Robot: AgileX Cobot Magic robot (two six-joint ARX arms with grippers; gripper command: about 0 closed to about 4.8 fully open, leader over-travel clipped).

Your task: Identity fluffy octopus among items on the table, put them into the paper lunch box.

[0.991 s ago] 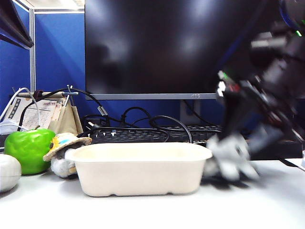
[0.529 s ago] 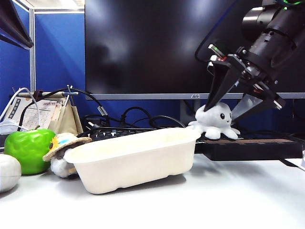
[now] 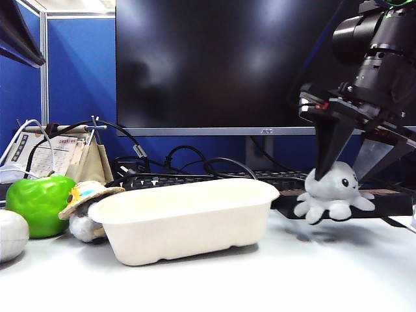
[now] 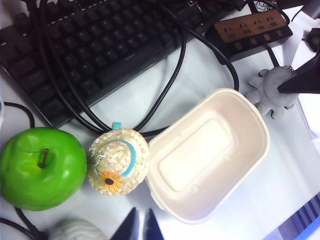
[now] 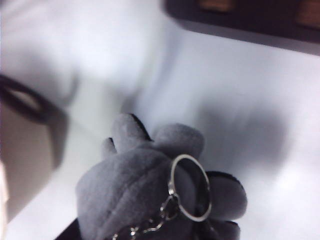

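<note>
The fluffy octopus (image 3: 333, 194), light grey with black bead eyes, hangs just above the table (image 3: 312, 279), to the right of the paper lunch box (image 3: 188, 224). My right gripper (image 3: 339, 179) is shut on its head from above. In the right wrist view the octopus (image 5: 145, 195) fills the foreground with a metal key ring (image 5: 190, 187) on it. The empty lunch box (image 4: 250, 150) lies skewed, its right end slightly raised. My left gripper (image 4: 140, 226) hovers shut high above the table, at the far left.
A green apple (image 3: 40, 205), a plush penguin with a straw hat (image 3: 88, 208) and a white ridged object (image 3: 12, 234) sit left of the box. Behind are a keyboard (image 4: 100, 45), cables (image 4: 170, 85), a power strip (image 4: 250, 30) and a monitor (image 3: 214, 65).
The right gripper lifted the octopus from beside the box's right end, tipping the box up, then swung right and down. The box has dropped back, still a little skewed. The left gripper kept still.
</note>
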